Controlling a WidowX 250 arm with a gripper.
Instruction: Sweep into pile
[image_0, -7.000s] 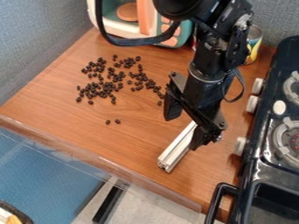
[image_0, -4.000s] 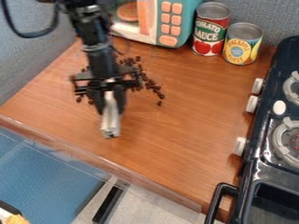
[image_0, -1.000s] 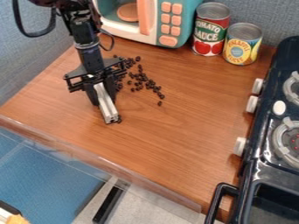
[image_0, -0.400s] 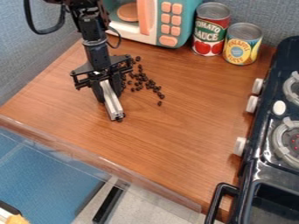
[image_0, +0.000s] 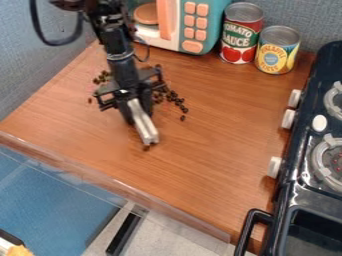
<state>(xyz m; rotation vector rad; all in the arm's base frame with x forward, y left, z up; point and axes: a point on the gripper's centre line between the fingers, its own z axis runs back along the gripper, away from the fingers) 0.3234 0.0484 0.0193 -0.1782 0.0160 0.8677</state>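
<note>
Many small, round, dark brown beans (image_0: 178, 101) lie on the wood-grained, reddish-brown counter (image_0: 224, 112). Some are grouped to the right of the black, two-finger metal gripper (image_0: 139, 113), and some to its upper left. One bean sits a little apart below the right-hand group, another lies below the upper-left ones, and a few dark bits are right at the lower end of the straight, silvery-white bar (image_0: 145, 127). The gripper is closed on the upper part of this bar, pinching it between its two fingers; the bar slants down and slightly to the right, its far end pointing toward the counter's front edge.

At the back stands a teal and white toy microwave (image_0: 213, 30) with orange buttons and an orange handle. To its right are a red and green cylindrical metal can (image_0: 241, 37) and, just beside that, a shorter yellow and blue cylindrical can (image_0: 276, 54). A black toy stove (image_0: 304, 150) with white knobs and grey burner grates stands along the right side
</note>
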